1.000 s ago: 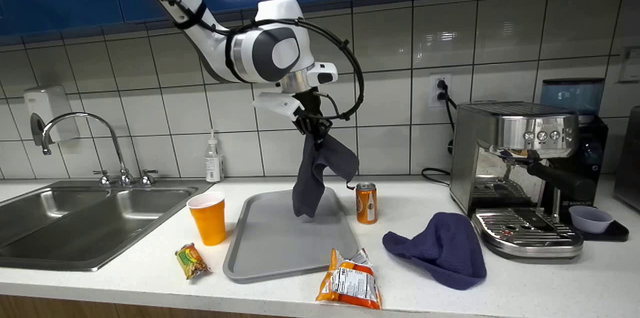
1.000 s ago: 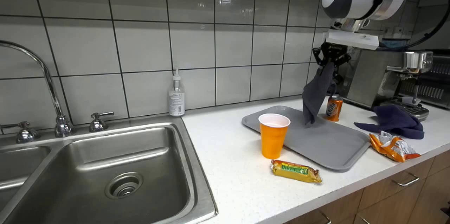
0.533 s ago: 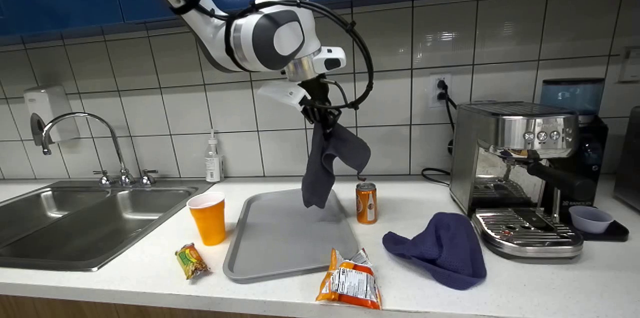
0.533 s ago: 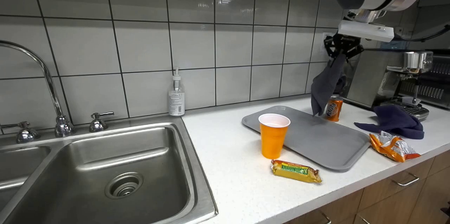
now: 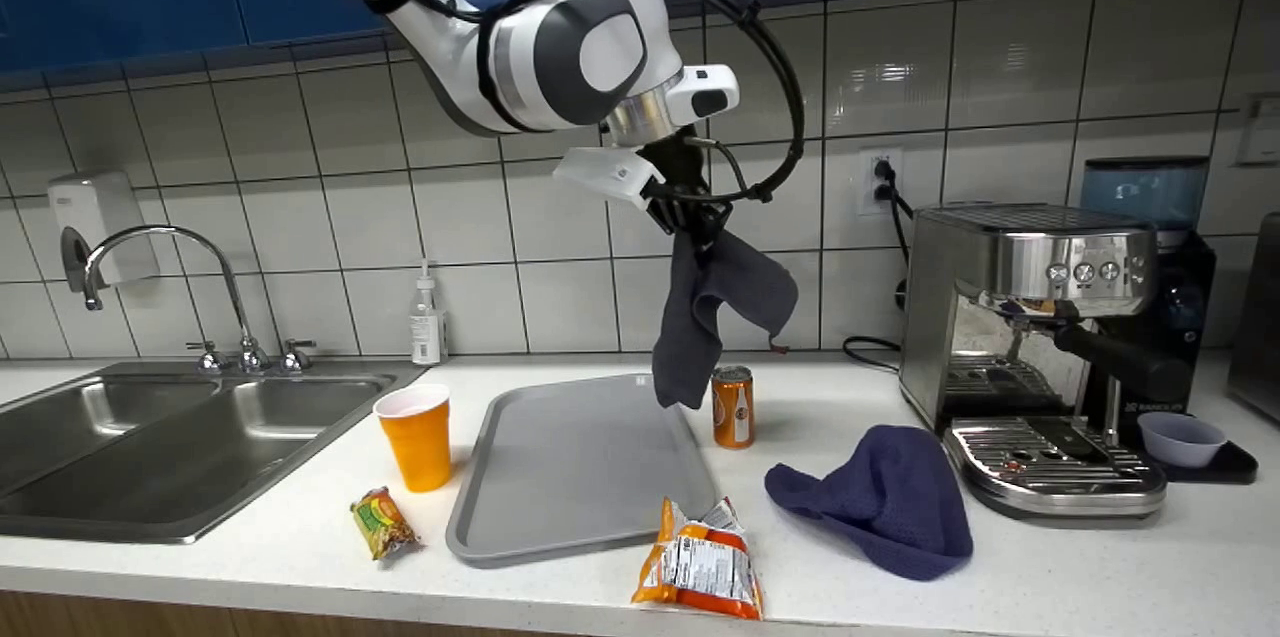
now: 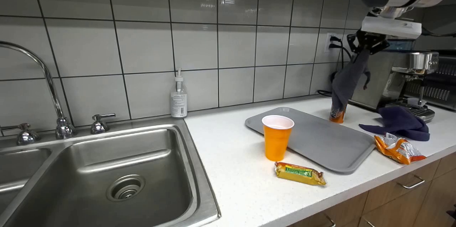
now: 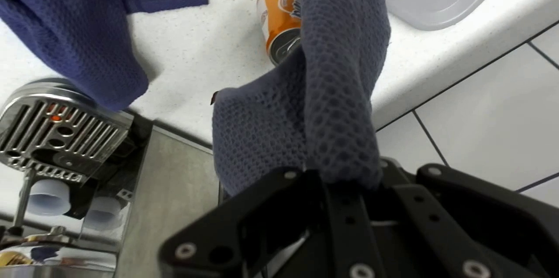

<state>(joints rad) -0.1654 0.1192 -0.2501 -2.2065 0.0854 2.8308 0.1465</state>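
A: What lies furthest left?
B: The sink (image 5: pixel 250 447); then, on the worktop (image 5: pixel 830 407), a snack packet (image 5: pixel 383 523) in front of an upright orange cup (image 5: pixel 416 442), with a soap bottle (image 5: pixel 427 327) behind.
A: At the centre?
B: A flat tray (image 5: pixel 575 467); a grey cloth (image 5: pixel 690 327) hangs near its far right corner.
A: What holds the cloth?
B: The end effector (image 5: pixel 705 235), its jaws all but closed, pinching the cloth by its upper part.
A: Further right?
B: A crisp bag (image 5: pixel 700 562) beside the tray's near right corner; an orange can (image 6: pixel 337 117), partly hidden by the grey cloth in an exterior view, contact between the two not discernible; a rumpled purple cloth (image 5: pixel 885 502); and the coffee machine (image 5: pixel 1020 242).
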